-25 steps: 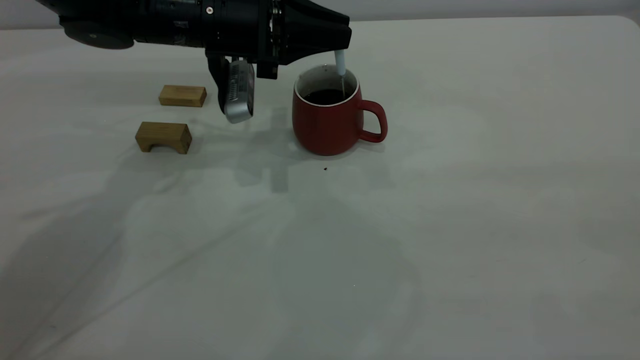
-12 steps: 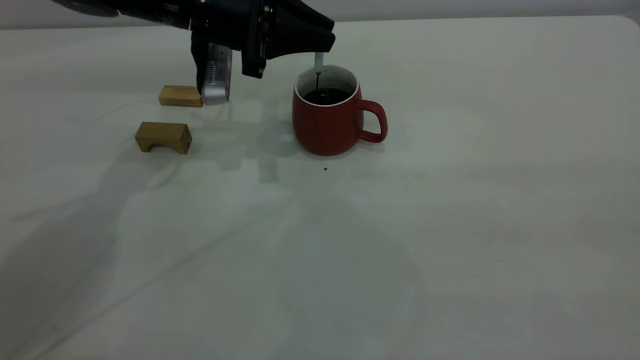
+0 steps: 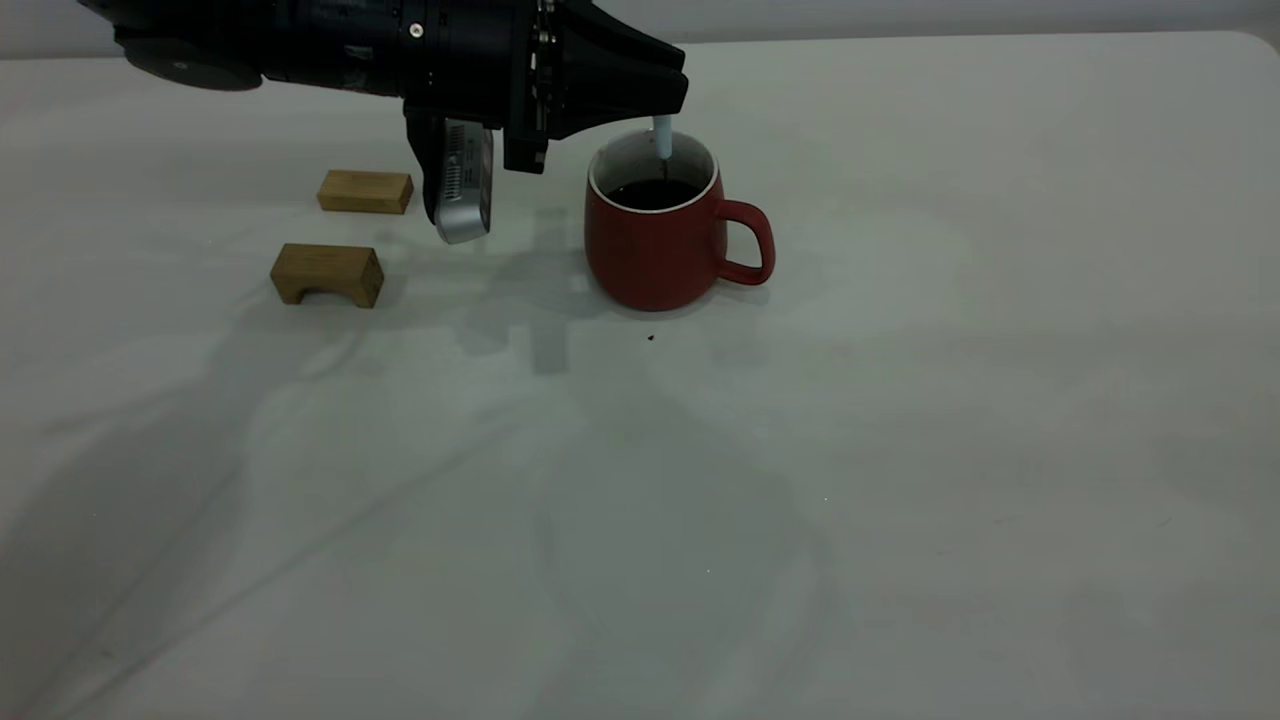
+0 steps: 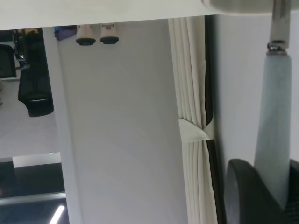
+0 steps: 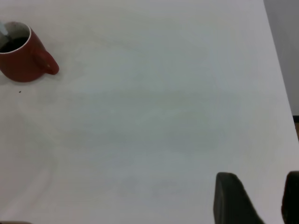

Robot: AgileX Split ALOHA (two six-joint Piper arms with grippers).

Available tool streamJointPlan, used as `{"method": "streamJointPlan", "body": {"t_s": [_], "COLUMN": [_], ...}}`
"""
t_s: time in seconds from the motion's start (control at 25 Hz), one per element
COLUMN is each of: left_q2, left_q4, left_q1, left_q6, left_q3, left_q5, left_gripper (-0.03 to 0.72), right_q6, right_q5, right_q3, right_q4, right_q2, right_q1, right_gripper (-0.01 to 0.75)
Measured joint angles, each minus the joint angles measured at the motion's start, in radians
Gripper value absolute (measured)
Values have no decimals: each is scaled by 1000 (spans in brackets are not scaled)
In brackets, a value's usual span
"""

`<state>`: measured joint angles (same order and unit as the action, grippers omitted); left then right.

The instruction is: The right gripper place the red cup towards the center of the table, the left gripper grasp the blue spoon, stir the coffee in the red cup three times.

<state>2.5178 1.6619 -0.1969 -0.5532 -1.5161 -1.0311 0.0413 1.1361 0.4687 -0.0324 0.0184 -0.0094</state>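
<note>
The red cup (image 3: 655, 245) stands on the table (image 3: 900, 400) a little left of centre, handle to the right, with dark coffee (image 3: 655, 193) inside. My left gripper (image 3: 665, 100) reaches in from the left just above the rim, shut on the blue spoon (image 3: 662, 137), which hangs upright with its lower end in the coffee. In the left wrist view the pale blue handle (image 4: 275, 126) sits between the black fingers (image 4: 247, 196). My right gripper (image 5: 261, 196) is out of the exterior view, open over bare table far from the cup (image 5: 21, 60).
Two tan wooden blocks lie left of the cup: a flat one (image 3: 365, 191) further back and an arched one (image 3: 327, 274) nearer. A small dark speck (image 3: 651, 338) lies just in front of the cup.
The left gripper swung left with the spoon from the cup's right side, then came back to the middle. The cup has stayed put.
</note>
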Motion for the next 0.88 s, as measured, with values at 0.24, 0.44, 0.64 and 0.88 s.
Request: {"method": "streamJointPlan", "body": {"t_s": [0.24,0.44,0.64,0.88], "left_q2": [0,-12,-118,-324], "left_q4": [-34,-96,-314,-695], "left_q1": [0,0,0,0], "left_q6": [0,0,-1,-2], "left_q3": [0,-3,-56,-117], "left_q5": [-11,-32,-35,-75], "left_gripper": [399,507,515,515], "right_q6": [0,0,0,0], "right_q5": [0,0,0,0], "right_q3": [0,0,0,0], "right_q4": [0,0,0,0], "right_q2": [0,0,0,0], "right_q1": [0,0,0,0], "right_gripper": [300,300,300,300]}}
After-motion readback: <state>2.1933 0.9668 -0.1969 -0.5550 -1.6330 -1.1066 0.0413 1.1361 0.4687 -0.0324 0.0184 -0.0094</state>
